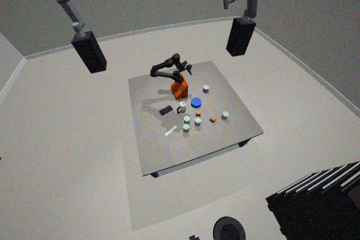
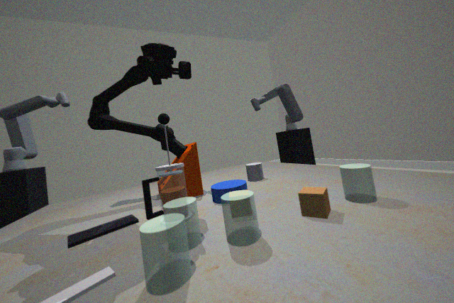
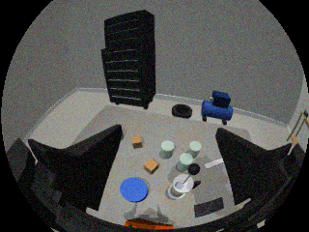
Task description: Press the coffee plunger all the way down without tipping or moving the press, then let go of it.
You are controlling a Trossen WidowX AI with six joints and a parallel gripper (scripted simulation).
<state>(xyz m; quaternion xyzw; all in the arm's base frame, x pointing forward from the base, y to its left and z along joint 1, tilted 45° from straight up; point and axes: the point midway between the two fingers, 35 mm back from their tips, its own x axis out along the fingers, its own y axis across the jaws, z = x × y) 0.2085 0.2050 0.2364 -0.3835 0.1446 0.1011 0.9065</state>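
Observation:
The coffee press (image 1: 182, 107) (image 2: 172, 186) (image 3: 182, 185) stands upright on the table, its black handle (image 2: 147, 199) pointing left in the exterior view. Its black plunger knob (image 1: 183, 96) (image 2: 163, 118) (image 3: 193, 168) is high above the lid on a long bare thin rod (image 2: 167, 145), so the plunger is up. My gripper (image 2: 171, 72) (image 3: 172, 131) is open and empty. It is well above the knob and apart from it, tilted over the table. In the wrist view the press shows low, right of centre, between the spread fingers.
Several pale green cylinders (image 1: 197, 121) (image 2: 240, 218) (image 3: 167, 149) stand near the press. A blue disc (image 1: 196, 102) (image 2: 229, 190) (image 3: 133, 189), orange cubes (image 1: 212, 119) (image 2: 314, 202) (image 3: 136, 141), a black slab (image 1: 166, 110) (image 2: 102, 230) and a white bar (image 1: 170, 130) (image 2: 80, 287) lie around.

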